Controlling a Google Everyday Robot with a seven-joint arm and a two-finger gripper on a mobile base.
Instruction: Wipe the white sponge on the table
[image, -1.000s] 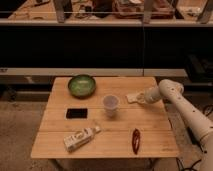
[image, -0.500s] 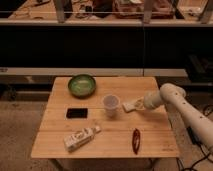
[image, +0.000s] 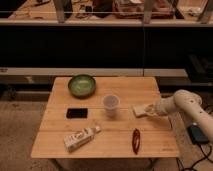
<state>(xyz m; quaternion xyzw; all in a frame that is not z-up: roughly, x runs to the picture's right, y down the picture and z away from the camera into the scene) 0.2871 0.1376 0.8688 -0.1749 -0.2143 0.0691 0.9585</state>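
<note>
Since a moment ago, the gripper (image: 151, 109) has slid the white sponge (image: 140, 109) lower down on the table (image: 60, 90), away from the far edge, and the arm's white elbow (image: 186, 101) has dropped with it. The gripper comes in from the right side and sits right at the sponge's right end, touching it. Whether its fingers are pinched on the sponge or only pressing it flat, I cannot tell. The sponge lies flat on the wood.

Let us use the clear plastic cup (image: 111, 105) as the marker. The sponge is just to the right of the cup, close but not touching. A green bowl (image: 81, 85) sits behind the cup and to its left, near the far edge. A black phone (image: 77, 113) lies to the left of the cup. A white printed carton (image: 80, 138) lies on its side in front of the cup and to its left. A small red thing (image: 135, 140) lies in front of the cup and a bit to its right, near the front edge.
</note>
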